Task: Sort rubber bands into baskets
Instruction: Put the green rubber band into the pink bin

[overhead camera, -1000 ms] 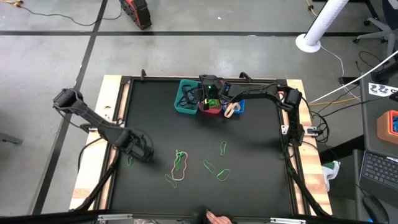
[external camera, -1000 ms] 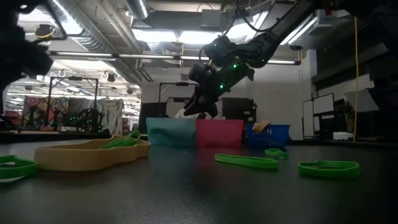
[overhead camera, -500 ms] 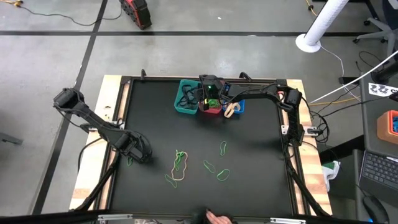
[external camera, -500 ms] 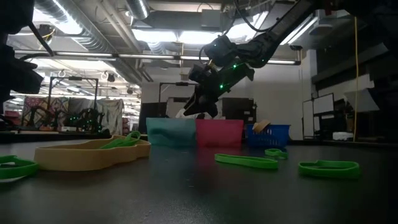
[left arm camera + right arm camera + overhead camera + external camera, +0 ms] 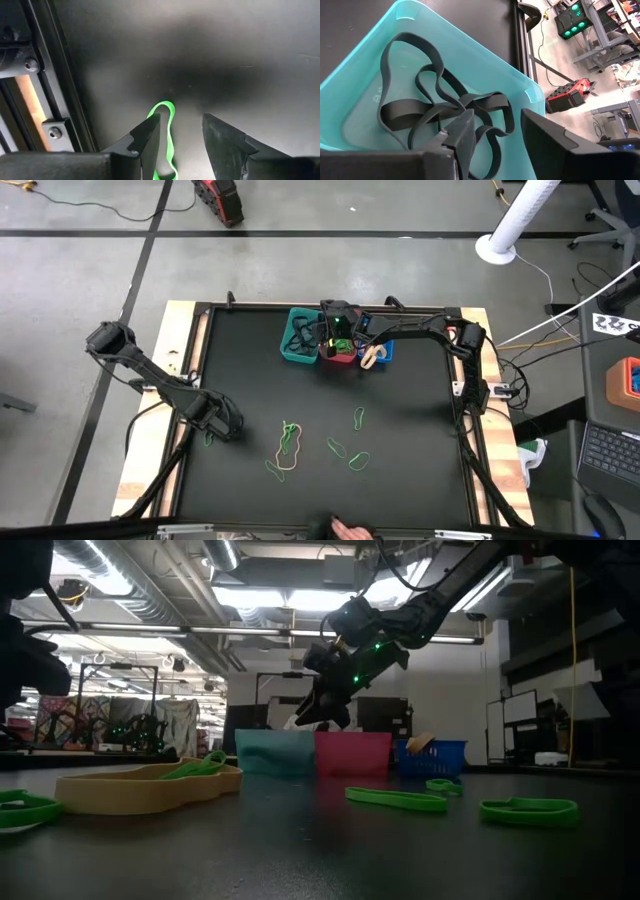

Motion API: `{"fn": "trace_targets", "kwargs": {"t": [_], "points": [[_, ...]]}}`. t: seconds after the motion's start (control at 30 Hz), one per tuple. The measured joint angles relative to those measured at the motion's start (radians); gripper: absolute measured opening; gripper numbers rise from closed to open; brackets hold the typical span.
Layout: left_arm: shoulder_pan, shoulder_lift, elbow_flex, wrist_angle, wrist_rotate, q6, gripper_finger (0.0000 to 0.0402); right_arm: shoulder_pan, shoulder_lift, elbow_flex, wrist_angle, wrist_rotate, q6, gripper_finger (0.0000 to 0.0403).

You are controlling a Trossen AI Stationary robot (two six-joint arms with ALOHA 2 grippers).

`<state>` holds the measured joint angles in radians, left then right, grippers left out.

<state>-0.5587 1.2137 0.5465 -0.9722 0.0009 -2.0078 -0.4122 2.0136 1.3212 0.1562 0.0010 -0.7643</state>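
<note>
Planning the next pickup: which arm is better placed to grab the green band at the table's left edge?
Left, probably. The left pincer is open with that green rubber band between its fingers, while the right pincer hangs open over the teal basket across the table.

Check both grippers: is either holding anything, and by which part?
Nothing held. The left gripper is open around a green rubber band; the right gripper is open above the teal basket.

You look straight down on the whole table (image 5: 330, 395) from overhead, and level across it from tabletop height; both take in the three baskets (image 5: 345, 753). Your wrist cameras look close past each arm's fingers.
</note>
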Motion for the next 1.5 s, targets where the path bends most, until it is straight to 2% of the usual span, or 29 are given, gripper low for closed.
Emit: {"fn": "trace_targets", "kwargs": {"t": [0.53, 0.83, 1.03, 1.23, 1.5], "points": [[0.0, 0.031, 0.0, 0.045, 0.004, 0.016, 0.0116, 0.0, 0.0, 0.0, 0.001, 0.0, 0.0, 0.016], [0.0, 0.031, 0.0, 0.061, 0.149, 0.027, 0.0115, 0.0, 0.0, 0.0, 0.008, 0.0, 0.0, 0.016], [0.0, 0.031, 0.0, 0.06, 0.142, 0.026, 0.0115, 0.0, 0.0, 0.0, 0.008, 0.0, 0.0, 0.016], [0.0, 0.031, -0.002, 0.056, 0.051, 0.026, 0.0115, 0.0, 0.0, 0.0, 0.007, 0.0, 0.0, 0.016], [0.0, 0.024, -0.059, 0.107, 0.052, 0.017, 0.0115, 0.0, 0.0, 0.0, 0.007, 0.0, 0.0, 0.016]]}}
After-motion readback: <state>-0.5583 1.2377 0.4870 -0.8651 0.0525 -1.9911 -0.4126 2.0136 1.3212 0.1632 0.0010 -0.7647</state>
